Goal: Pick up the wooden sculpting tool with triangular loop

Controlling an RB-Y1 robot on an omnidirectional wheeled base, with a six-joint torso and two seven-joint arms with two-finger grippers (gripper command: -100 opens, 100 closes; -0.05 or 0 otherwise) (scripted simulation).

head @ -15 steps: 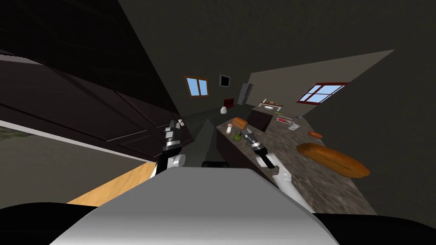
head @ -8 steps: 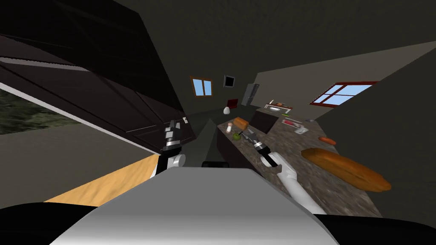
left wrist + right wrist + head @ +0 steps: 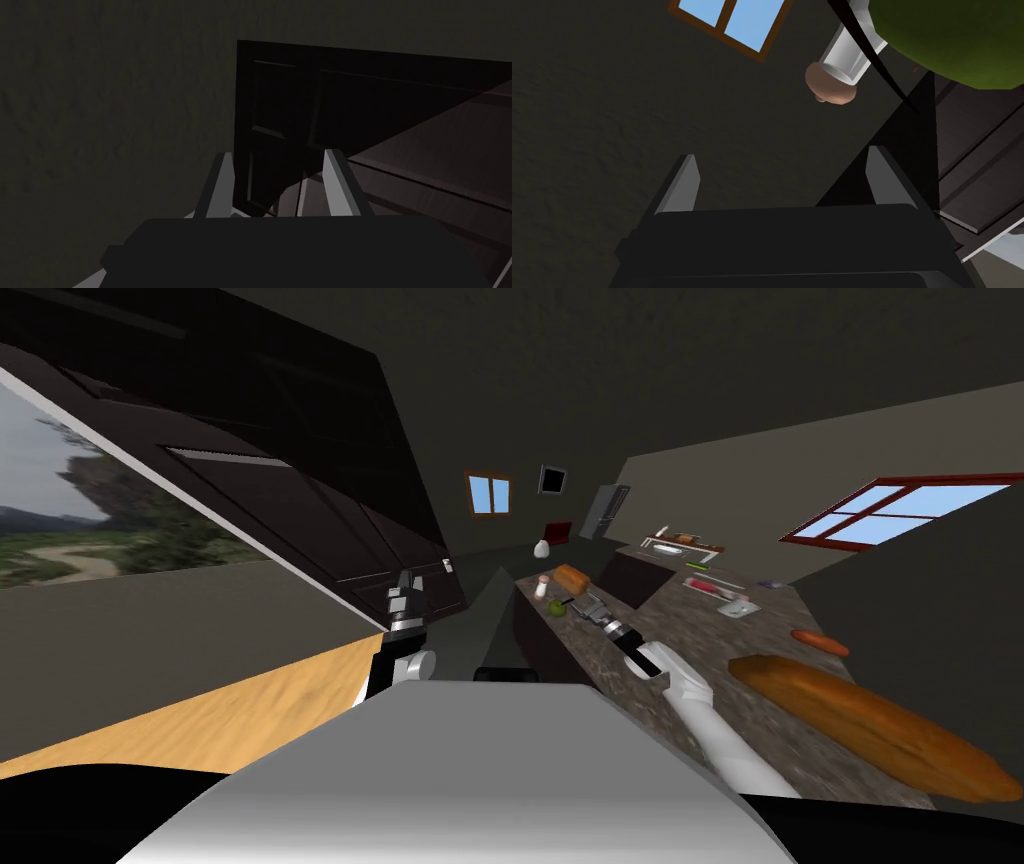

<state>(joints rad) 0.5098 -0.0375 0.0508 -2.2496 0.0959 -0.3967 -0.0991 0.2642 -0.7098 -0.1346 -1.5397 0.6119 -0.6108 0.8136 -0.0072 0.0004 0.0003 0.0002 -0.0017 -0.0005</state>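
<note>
2 windows [image 3: 490, 494] [image 3: 905, 510], 1 green apple [image 3: 556, 609], 1 shaker [image 3: 541, 585], 1 long loaf [image 3: 870, 728]

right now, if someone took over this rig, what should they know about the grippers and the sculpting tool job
The left gripper is open and empty, held up in front of the dark panelled door.
The right gripper is open and empty, out over the speckled counter, close to a green fruit and a clear jar with a brown cap.
The sculpting tool is not gripped; I cannot tell which of the small things farther along the counter it is.
Left to do: find it, line up, grip, lift.
</note>
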